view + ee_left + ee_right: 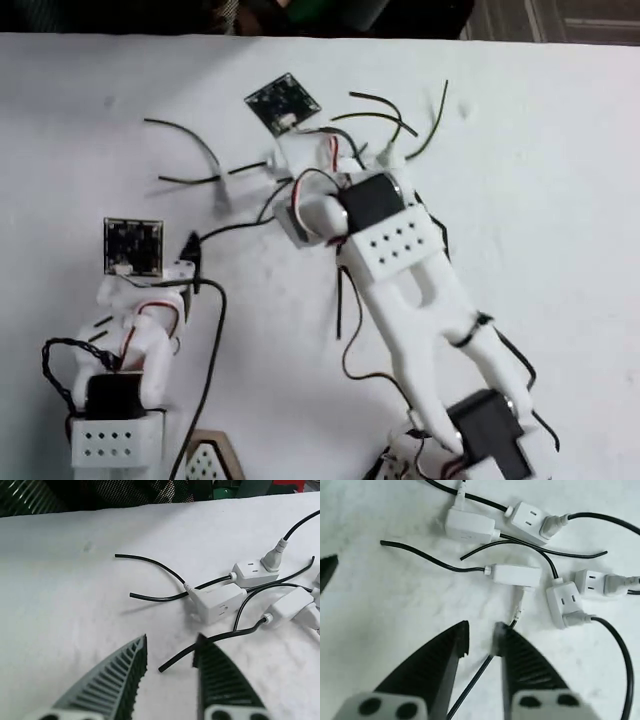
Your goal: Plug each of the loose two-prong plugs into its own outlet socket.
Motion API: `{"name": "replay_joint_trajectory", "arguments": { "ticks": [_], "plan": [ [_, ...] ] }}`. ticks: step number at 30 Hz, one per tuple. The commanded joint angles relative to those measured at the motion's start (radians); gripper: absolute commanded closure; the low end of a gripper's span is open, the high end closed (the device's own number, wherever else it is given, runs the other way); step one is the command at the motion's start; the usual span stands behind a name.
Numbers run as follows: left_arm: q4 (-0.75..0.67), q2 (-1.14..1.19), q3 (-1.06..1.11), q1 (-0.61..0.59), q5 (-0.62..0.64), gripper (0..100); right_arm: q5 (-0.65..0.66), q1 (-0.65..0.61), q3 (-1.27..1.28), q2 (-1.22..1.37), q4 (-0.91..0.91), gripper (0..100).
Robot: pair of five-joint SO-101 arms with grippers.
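Note:
My left gripper (170, 647) is open low over the white table, with the cut end of a black cord (165, 667) lying between its fingertips. Ahead lies a white outlet socket (220, 602) with its slots bare. Behind it a second socket (249, 570) has a grey plug (272, 559) in it. My right gripper (480, 627) is open above a small grey plug (519, 611), whose black cord runs along the inner side of one finger (522, 660). That plug points at a white socket block (515, 575); I cannot tell if it is seated.
Three more sockets (530, 515) (562, 600) (590, 580) have plugs in them, and another white block (469, 526) lies nearby. Short black cords (190, 140) fan out across the far table. The right arm (400, 270) stretches to the middle; the left arm (130, 350) stays near the front.

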Motion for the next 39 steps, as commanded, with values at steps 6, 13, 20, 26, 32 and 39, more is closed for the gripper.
{"name": "replay_joint_trajectory", "arguments": {
  "ticks": [6,13,20,26,32,39],
  "plan": [
    [0.109,-0.012,-0.08,-0.004,-0.032,98,0.002,-0.004,0.265,-0.361,0.058,98.0],
    [0.08,-0.012,-0.032,0.007,-0.034,98,0.0,-0.001,0.758,-0.789,-0.214,98.1],
    [-0.138,-0.012,0.121,0.03,-0.041,98,0.0,-0.001,1.122,-1.144,-0.401,98.1],
    [-0.152,-0.012,0.146,0.03,-0.043,98,0.0,-0.001,1.283,-1.346,-0.401,98.1],
    [-0.15,-0.012,0.181,0.038,-0.199,98,0.002,0.007,1.458,-1.558,-0.4,98.1],
    [-0.08,-0.094,0.158,0.03,-0.08,98,0.002,0.012,1.493,-1.543,-0.42,98.1]
  ]
}}
